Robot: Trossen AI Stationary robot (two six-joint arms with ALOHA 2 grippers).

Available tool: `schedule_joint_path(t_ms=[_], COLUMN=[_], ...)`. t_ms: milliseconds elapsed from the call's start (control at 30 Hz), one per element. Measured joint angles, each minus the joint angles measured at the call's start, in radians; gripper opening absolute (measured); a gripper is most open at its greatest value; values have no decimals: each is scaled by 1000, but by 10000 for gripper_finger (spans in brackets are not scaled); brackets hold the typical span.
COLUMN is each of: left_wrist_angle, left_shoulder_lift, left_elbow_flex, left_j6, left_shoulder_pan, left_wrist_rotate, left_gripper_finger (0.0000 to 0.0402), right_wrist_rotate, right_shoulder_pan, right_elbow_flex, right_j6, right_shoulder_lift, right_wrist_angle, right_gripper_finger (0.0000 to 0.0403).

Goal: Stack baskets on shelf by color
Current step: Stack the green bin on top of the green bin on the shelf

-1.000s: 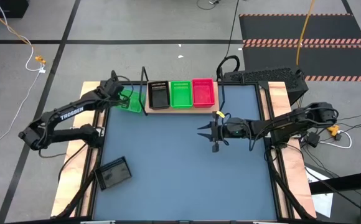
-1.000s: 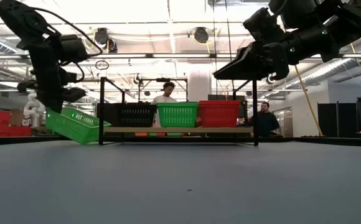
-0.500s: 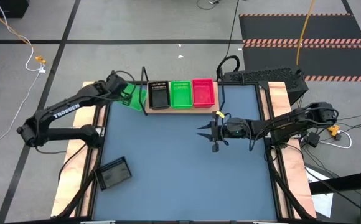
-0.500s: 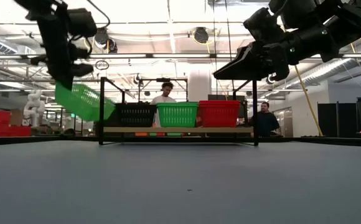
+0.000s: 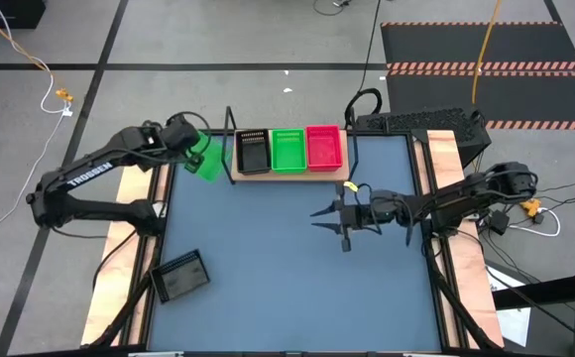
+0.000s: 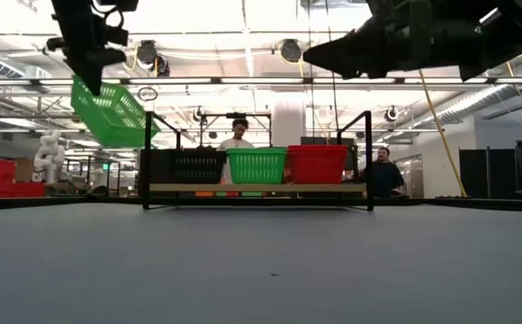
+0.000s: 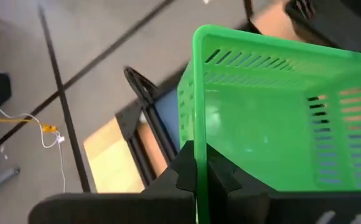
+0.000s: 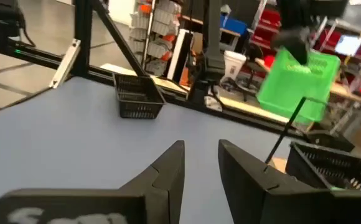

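Green basket [image 7: 274, 118] rim pinched between your left gripper [image 7: 200, 177] fingers, tilted, aloft beside shelf [image 5: 289, 175]; right gripper [image 8: 200, 163] parted, empty.

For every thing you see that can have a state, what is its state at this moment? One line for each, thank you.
Left gripper: shut on green basket, held in the air, tilted.
Right gripper: open, empty, over the table.
Shelf: holds black, green and red baskets side by side.
Black basket on the table: alone, upright.

The right gripper [image 8: 200, 163], jaws parted, faces a black basket [image 8: 137, 97] on the counter [image 8: 62, 137]; a green basket [image 8: 295, 84] hangs aloft beyond.
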Motion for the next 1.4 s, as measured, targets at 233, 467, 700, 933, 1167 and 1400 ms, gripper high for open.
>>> schedule_joint_path(t_ms=[233,467,700,933,1167,1400], left_wrist_angle=[-211,-244,-336,-334,-334,-295], left_shoulder_lift=[-1,0,-7,-46,-59,-60], left_elbow_flex=[91,101,101,119,222,297], left_j6=[-84,-72,-163,-167,-149,-91], left_shoulder_pan=[-137,-245,-259,-287,-376,-481], left_wrist_rotate=[90,84,13,67,104,135], left_gripper_finger=[5,5,5,4,4,4], right_wrist_rotate=[124,167,171,177,225,221], right_shoulder_pan=[83,143,164,130,67,73], right_elbow_flex=[81,240,332,347,357,467], right_j6=[40,-9,-41,-41,-39,-191], right_shoulder_lift=[92,259,319,362,390,381], right_wrist_angle=[-84,-88,-113,-162,-191,-206], right_gripper_finger=[90,98,118,123,130,169])
